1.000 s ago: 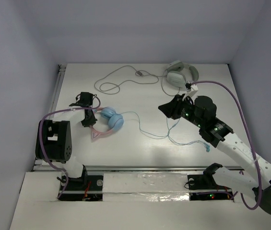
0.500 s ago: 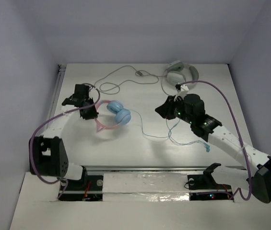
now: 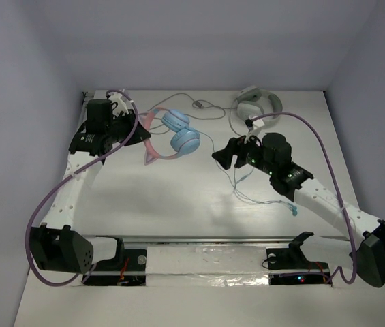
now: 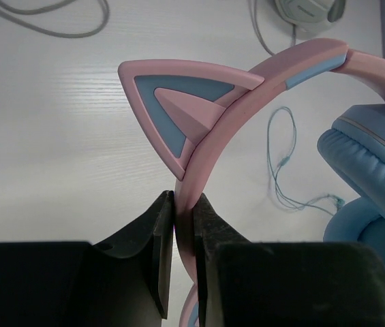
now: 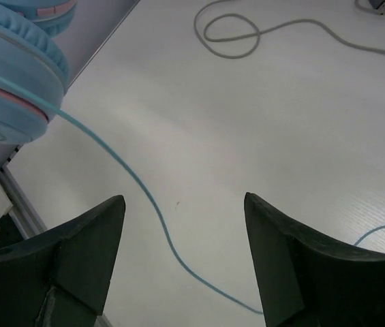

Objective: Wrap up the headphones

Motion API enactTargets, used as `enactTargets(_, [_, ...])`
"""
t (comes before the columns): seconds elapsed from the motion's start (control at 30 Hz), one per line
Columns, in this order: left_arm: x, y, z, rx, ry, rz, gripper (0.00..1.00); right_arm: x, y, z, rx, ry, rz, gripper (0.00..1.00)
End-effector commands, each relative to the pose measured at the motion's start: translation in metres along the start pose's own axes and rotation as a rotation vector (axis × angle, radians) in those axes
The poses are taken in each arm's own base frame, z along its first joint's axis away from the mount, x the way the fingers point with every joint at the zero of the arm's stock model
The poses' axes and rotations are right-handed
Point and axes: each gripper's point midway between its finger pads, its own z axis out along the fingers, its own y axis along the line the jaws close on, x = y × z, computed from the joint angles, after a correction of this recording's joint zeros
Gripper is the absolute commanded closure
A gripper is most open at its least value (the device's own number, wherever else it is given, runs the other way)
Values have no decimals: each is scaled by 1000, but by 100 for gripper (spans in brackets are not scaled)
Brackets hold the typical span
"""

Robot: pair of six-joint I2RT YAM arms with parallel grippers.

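Nearest, the loose end of the cable [image 5: 144, 191] lies right of the middle of the table [image 3: 165, 197]. My right jaws are spread wide at mid-table. The cable passes between them, unpinched. Farther off, towards the far left corner, my left jaws are clenched on the pink band of the headphones [image 3: 176, 133], just under a pointed ear. In the last second I carried them there from the left side, drawing the cable straighter. I judge no turns are wound yet. A grey set [image 3: 255, 105] sits by the far edge.
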Motion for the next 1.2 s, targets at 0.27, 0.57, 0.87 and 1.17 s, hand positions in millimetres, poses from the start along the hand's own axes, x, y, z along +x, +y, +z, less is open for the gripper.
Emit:
enactTargets(0.27, [-49, -67, -35, 249, -156, 24, 100, 4, 35, 2, -231, -40, -14, 42])
enactTargets(0.57, [-97, -97, -65, 300, -273, 34, 100, 24, 33, -2, -244, -63, 124, 56])
enactTargets(0.87, [-117, -115, -73, 352, -289, 45, 100, 40, 28, -2, -247, -55, 141, 53])
enactTargets(1.17, [-126, -111, -77, 313, -313, 59, 100, 47, 24, 15, -258, -33, 154, 63])
